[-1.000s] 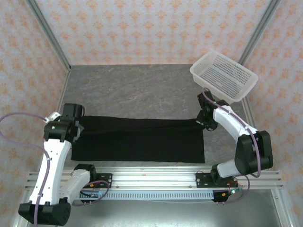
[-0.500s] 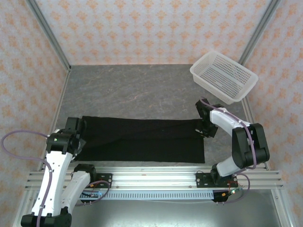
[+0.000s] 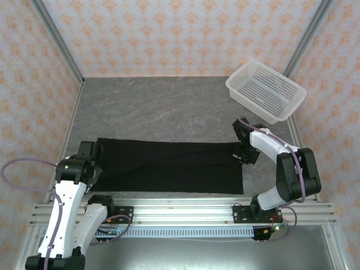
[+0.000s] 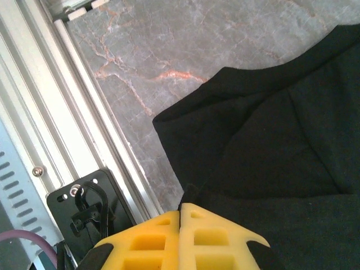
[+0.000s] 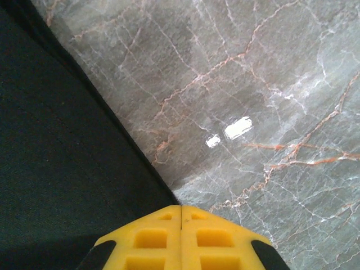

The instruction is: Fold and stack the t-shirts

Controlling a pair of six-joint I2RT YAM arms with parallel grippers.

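— How does the t-shirt (image 3: 169, 166) look at this moment?

— It is black and soft, and it is folded into one long flat band. The side that shows is plain black. The band lies on the grey marble table (image 3: 169, 107), just beyond the aluminium rail (image 3: 180, 207) and parallel to it. A soft crease runs along the band. In the left wrist view, the cloth at the left end makes some overlapping layers with a rounded edge.

— And who holds it?

— The left gripper (image 4: 180, 209) is at the left end of the band, close to the rail. Its yellow fingers are pressed together, and a fold of the cloth rises into them. The right gripper (image 5: 181, 209) is at the right end, at the edge far from the rail. Its fingers are also pressed together, and the straight edge of the cloth runs into their tips.

— Is there something else on the table?

— A white perforated basket (image 3: 284, 115) stands well apart from the rail, in the far right corner, and it does not touch the cloth.
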